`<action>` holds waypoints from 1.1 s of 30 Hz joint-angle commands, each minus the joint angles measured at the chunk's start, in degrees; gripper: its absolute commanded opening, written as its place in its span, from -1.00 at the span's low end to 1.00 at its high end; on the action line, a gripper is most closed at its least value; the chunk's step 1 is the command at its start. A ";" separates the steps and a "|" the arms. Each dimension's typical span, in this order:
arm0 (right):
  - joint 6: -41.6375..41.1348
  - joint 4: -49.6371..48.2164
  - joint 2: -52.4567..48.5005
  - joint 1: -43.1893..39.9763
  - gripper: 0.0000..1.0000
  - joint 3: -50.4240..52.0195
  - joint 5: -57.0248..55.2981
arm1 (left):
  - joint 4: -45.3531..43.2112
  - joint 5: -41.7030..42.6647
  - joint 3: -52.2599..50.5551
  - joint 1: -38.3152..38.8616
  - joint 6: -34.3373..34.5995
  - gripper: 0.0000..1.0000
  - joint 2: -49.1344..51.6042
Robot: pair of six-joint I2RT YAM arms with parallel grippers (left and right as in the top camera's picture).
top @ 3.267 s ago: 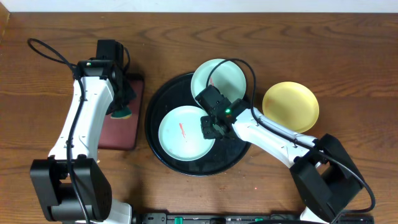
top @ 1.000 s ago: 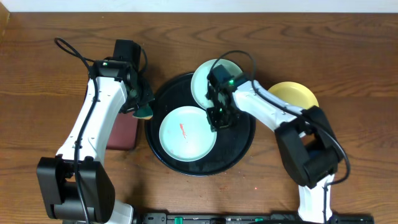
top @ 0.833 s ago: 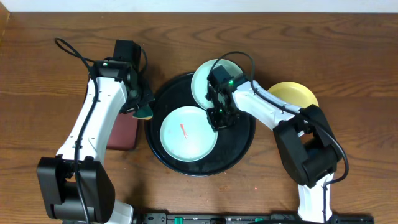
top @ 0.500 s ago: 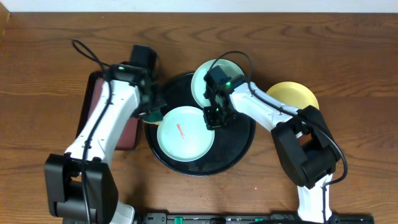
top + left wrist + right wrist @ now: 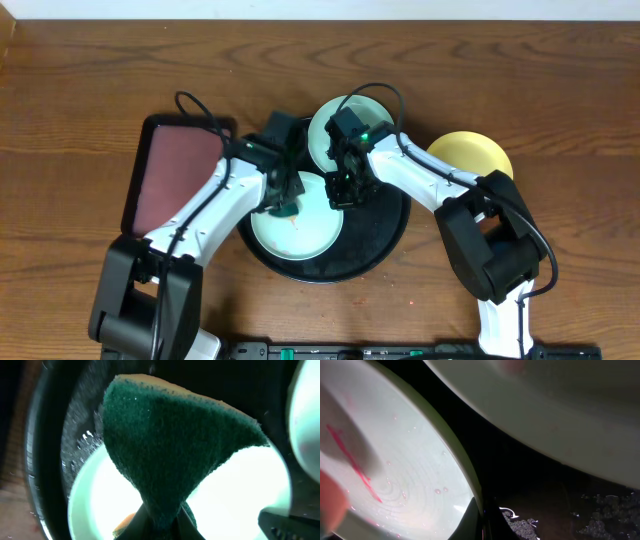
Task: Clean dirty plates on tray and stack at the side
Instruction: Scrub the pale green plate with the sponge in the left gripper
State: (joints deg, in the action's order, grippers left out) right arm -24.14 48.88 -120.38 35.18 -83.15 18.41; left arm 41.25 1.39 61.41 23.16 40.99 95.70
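The round black tray point(image 5: 385, 240) holds two mint plates. The front mint plate point(image 5: 310, 232) has a red smear point(image 5: 350, 460) and also shows in the left wrist view point(image 5: 240, 490). The back mint plate point(image 5: 380, 120) leans on the tray's far rim. The pale yellow plate point(image 5: 475, 160) lies on the table to the right. My left gripper point(image 5: 285, 205) is shut on a green and yellow sponge point(image 5: 170, 450), held over the front plate. My right gripper point(image 5: 342, 192) is shut on the front plate's right rim point(image 5: 470, 485).
A rectangular black-rimmed tray point(image 5: 175, 180) with a reddish-brown inside lies left of the round tray. Water drops and foam point(image 5: 520, 522) sit on the round tray's floor. Both arms reach in over the tray from opposite sides.
My left arm has swung right, from the rectangular tray's side to over the front mint plate, carrying the sponge. My right gripper has stayed on the plate's rim.
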 commanded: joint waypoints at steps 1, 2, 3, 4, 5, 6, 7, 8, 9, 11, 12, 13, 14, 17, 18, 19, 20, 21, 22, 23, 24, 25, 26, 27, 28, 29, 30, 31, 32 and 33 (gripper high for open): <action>-1.11 -0.22 -1.05 1.25 -0.98 0.02 -1.03 | -0.31 -0.28 -2.62 1.49 4.28 -0.85 -0.22; -1.11 -0.22 -1.05 1.25 -0.98 0.04 -1.05 | -0.28 -0.28 -3.26 2.03 4.35 -0.85 -0.20; -1.11 -0.20 -1.05 1.25 -0.98 0.02 -1.05 | -0.26 -0.22 -3.72 2.47 4.35 -0.85 -0.22; -1.11 -0.17 -1.05 1.25 -0.98 0.02 -1.03 | -0.28 0.26 -4.15 2.89 4.33 -0.85 -0.20; -1.11 -0.17 -1.05 1.25 -0.98 0.02 -1.03 | -0.42 1.31 -4.61 3.30 4.35 -0.85 -0.20; -1.11 -0.20 -1.05 1.25 -0.98 0.04 -1.03 | -0.76 2.40 -5.05 3.56 4.33 -0.85 -0.20; -1.11 -0.20 -1.05 1.25 -0.98 0.02 -1.03 | -1.20 3.96 -5.51 3.87 4.31 -0.85 -0.20; -1.11 -0.20 -1.05 1.25 -0.98 0.04 -1.03 | -1.49 5.49 -5.84 4.07 4.28 -0.85 -0.20; -1.11 -0.20 -1.05 1.27 -0.98 0.02 -1.03 | -1.49 6.75 -5.92 4.20 4.20 -0.85 -0.20; -1.11 -0.24 -1.05 1.27 -0.98 0.04 -1.03 | -2.03 11.93 -5.92 4.52 2.36 -0.85 -0.20; -1.11 -0.26 -1.05 1.27 -0.98 0.02 -1.03 | -2.75 14.05 -5.92 4.55 1.01 -0.85 -0.20; -1.14 -0.24 -1.05 1.27 -0.98 0.04 -1.03 | -3.43 15.26 -5.92 4.52 -0.44 -0.85 -0.20; -1.11 -0.24 -1.05 1.25 -0.98 0.02 -1.03 | -4.09 15.34 -5.92 4.52 -1.44 -0.85 -0.20; -1.11 0.02 -1.05 1.27 -0.98 0.02 -1.03 | -5.42 8.55 -5.92 3.80 -1.92 -0.86 -0.20; -1.11 0.07 -1.05 1.27 -0.98 0.02 -1.03 | -5.64 6.47 -5.92 3.39 -1.88 -0.85 -0.20; -1.11 0.13 -1.05 1.27 -0.98 0.02 -1.03 | -5.79 5.03 -5.92 2.84 -1.79 -0.85 -0.20; -1.11 0.13 -1.05 1.27 -0.98 0.04 -1.03 | -5.81 4.26 -5.92 2.12 -1.70 -0.85 -0.20; -1.11 0.13 -1.05 1.27 -0.98 0.02 -1.03 | -5.73 4.35 -5.92 1.46 -1.70 -0.85 -0.20; -1.11 0.11 -1.05 1.27 -0.98 0.02 -1.03 | -5.22 4.66 -5.92 0.81 -1.70 -0.85 -0.09; -1.11 0.09 -1.05 1.27 -0.98 0.02 -1.03 | -4.31 5.11 -5.92 0.26 -1.73 -0.85 0.09; -1.11 0.04 -1.05 1.27 -0.98 0.02 -1.03 | -3.34 5.70 -5.92 -0.09 -1.73 -0.85 0.42; -1.11 0.02 -1.05 1.27 -0.98 0.02 -1.01 | -2.27 6.60 -5.92 -0.31 -1.75 -0.85 0.92; -1.11 0.00 -1.05 1.27 -0.98 0.02 -1.01 | -1.03 8.24 -5.92 -0.39 -1.81 -0.85 1.73; -1.11 0.00 -1.05 1.25 -0.98 0.02 -1.01 | -0.24 10.10 -5.92 -0.37 -2.25 -0.85 2.60; -1.11 0.02 -1.05 1.27 -0.97 0.02 -1.03 | 0.44 13.49 -5.92 -0.37 -3.23 -0.85 3.80; -1.11 0.02 -1.05 1.27 -0.98 0.02 -1.03 | 0.70 17.35 -5.92 -0.33 -4.26 -0.85 5.09; -1.11 0.04 -1.05 1.25 -0.98 0.02 -1.01 | 0.66 20.06 -5.92 -0.33 -5.05 -0.85 5.95; -1.09 0.09 -1.05 1.27 -0.98 0.02 -1.03 | 0.44 23.63 -5.92 -0.33 -5.79 -0.85 7.17; -1.09 0.15 -1.05 1.27 -0.98 0.02 -1.01 | 0.17 25.44 -5.92 -0.33 -6.10 -0.85 7.98; -1.09 0.15 -1.05 1.25 -0.98 0.02 -1.03 | -0.48 26.67 -5.92 -0.33 -6.08 -0.85 8.79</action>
State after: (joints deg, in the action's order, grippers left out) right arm -24.14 49.04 -120.38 35.18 -83.15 18.22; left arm 41.19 15.38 56.53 22.11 38.04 99.46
